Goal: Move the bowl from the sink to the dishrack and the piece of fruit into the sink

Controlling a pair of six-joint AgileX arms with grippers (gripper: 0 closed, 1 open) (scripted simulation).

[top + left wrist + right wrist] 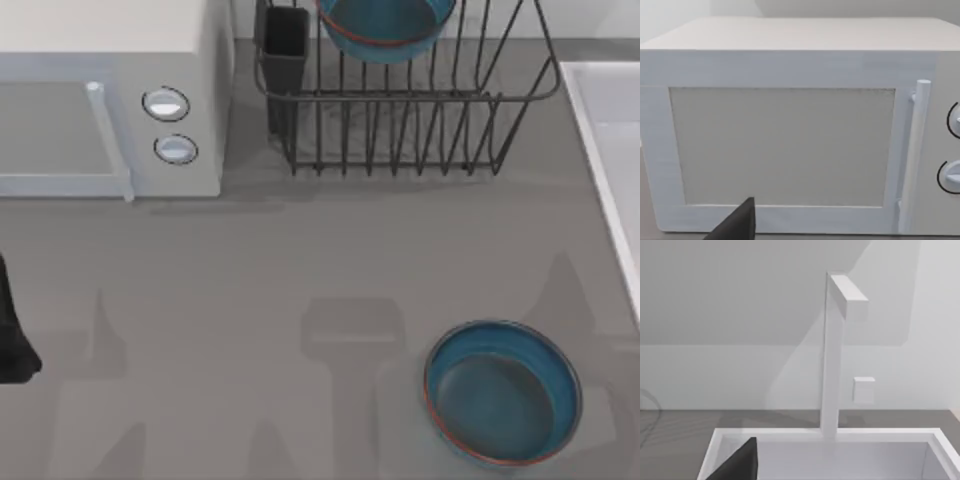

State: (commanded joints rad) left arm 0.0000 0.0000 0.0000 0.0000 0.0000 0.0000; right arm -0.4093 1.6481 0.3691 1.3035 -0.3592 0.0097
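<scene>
Bowl already in dishrack; fruit step pending. Right gripper over sink, grip state can't tell; left parked by microwave.

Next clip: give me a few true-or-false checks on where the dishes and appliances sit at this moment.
1. A teal bowl sits in the dishrack. True.
2. The shallow blue dish lies inside the sink. False: it rests on the table, left of the sink.
3. The microwave door stands open. False: it is closed.
4. The black utensil cup is at the rack's left corner. True.
</scene>
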